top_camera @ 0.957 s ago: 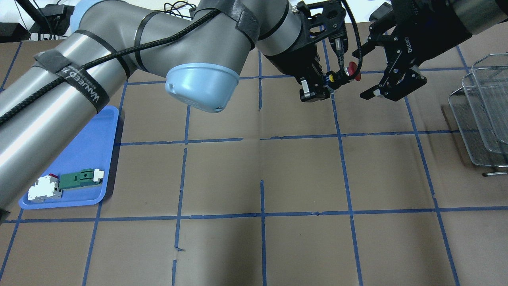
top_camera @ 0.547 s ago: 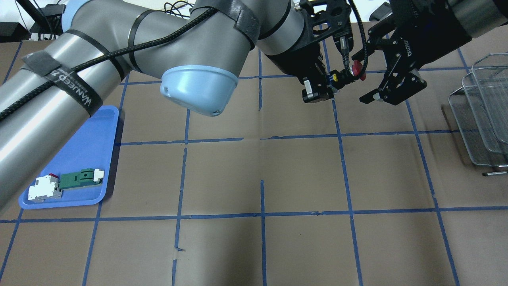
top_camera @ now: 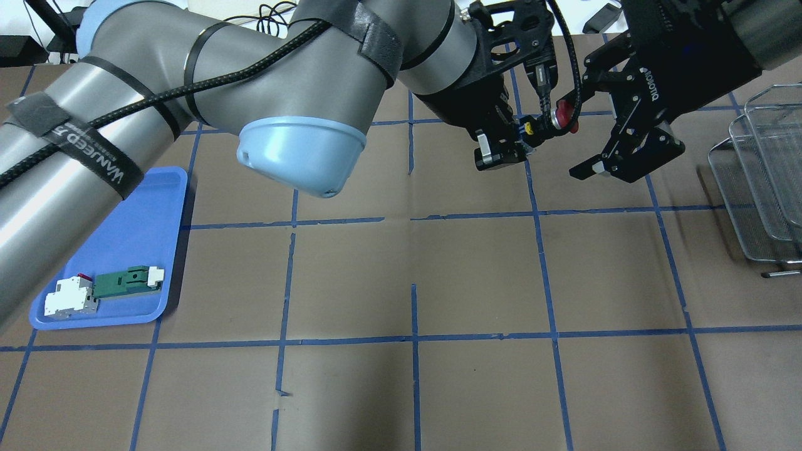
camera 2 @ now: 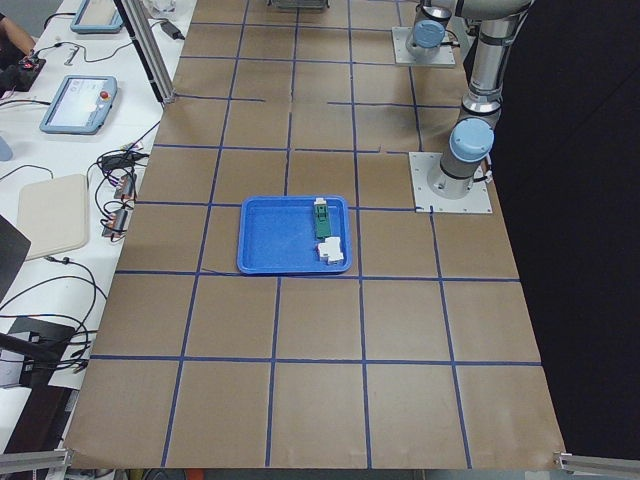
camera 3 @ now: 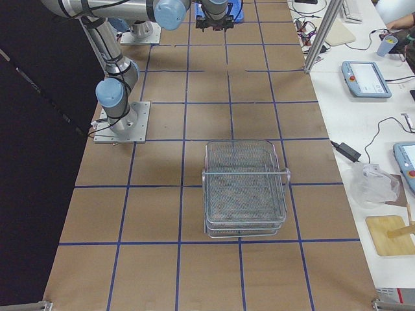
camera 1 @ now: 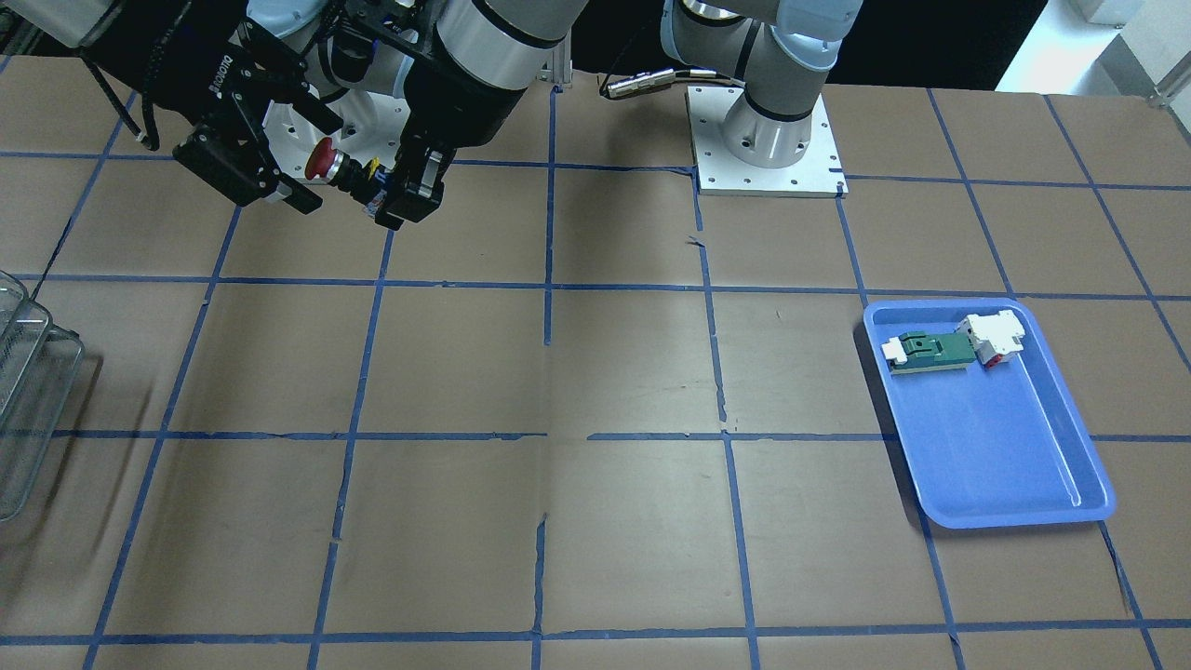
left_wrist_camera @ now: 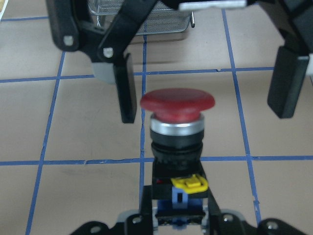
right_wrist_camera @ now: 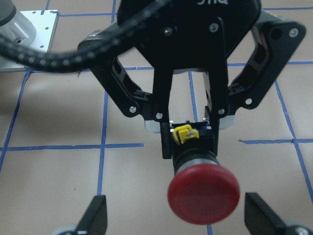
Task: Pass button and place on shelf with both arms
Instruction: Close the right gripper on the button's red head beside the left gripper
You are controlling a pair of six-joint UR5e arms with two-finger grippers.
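Observation:
The button (top_camera: 564, 118) has a red cap, a black body and a yellow clip. My left gripper (top_camera: 515, 139) is shut on its base and holds it tilted above the table, cap toward the right arm. My right gripper (top_camera: 575, 133) is open, one finger on each side of the cap, not touching. In the left wrist view the cap (left_wrist_camera: 177, 104) sits between the right fingers (left_wrist_camera: 128, 90). The right wrist view shows the cap (right_wrist_camera: 203, 193) close up and the left gripper (right_wrist_camera: 190, 132) behind it. The wire shelf (top_camera: 764, 188) stands at the table's right edge.
A blue tray (top_camera: 144, 250) at the left holds a white-and-red block (top_camera: 69, 295) and a green board (top_camera: 125, 280). The left arm's elbow (top_camera: 301, 150) hangs over the table's left middle. Both arm bases (camera 1: 763, 140) are bolted at the robot's side.
The left gripper has carried the button a little higher, and the cap still lies between the right gripper's open fingers. The right gripper shifted slightly and stays open.

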